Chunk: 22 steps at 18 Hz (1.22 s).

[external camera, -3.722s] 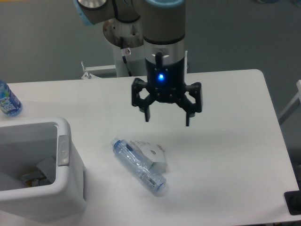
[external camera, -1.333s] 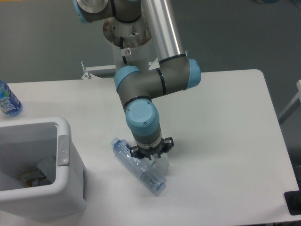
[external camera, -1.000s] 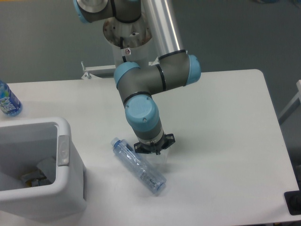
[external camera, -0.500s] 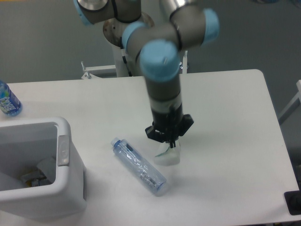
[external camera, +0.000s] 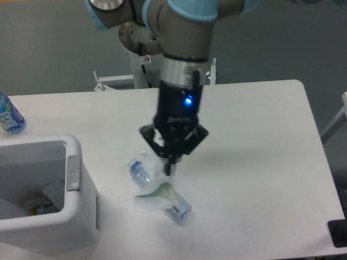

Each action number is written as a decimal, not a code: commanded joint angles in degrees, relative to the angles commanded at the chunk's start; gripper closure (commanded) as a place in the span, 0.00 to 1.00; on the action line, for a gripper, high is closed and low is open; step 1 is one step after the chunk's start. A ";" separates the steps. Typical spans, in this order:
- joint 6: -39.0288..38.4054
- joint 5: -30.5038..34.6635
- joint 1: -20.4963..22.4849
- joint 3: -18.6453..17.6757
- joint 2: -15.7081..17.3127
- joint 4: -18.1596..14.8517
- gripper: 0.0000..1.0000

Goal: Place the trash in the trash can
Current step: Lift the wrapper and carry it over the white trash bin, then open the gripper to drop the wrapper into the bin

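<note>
- White table point(external camera: 260, 124), seen from above.
- Trash can point(external camera: 76, 216) at the table's left edge.
- Gripper point(external camera: 168, 165) with fingers pinched on the white carton point(external camera: 154, 194), blurred, hanging high above the clear bottle point(external camera: 176, 208).
- Step: carrying the carton; next, swing left over the can and release.

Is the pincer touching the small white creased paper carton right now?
Touching. The fixed camera shows the pincer shut on the small white creased paper carton, which hangs blurred from its fingertips in front of the clear dented plastic bottle.
</note>
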 joint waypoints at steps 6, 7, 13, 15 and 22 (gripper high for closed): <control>-3.43 -4.57 -5.27 0.44 1.06 0.09 1.00; -3.43 -4.66 -6.24 0.44 1.06 0.17 1.00; -2.91 -5.63 -10.46 -0.43 0.36 0.35 0.88; -1.42 -5.54 -10.74 -0.17 -1.05 1.05 0.19; -0.62 -5.28 -10.04 0.09 -1.23 1.93 0.00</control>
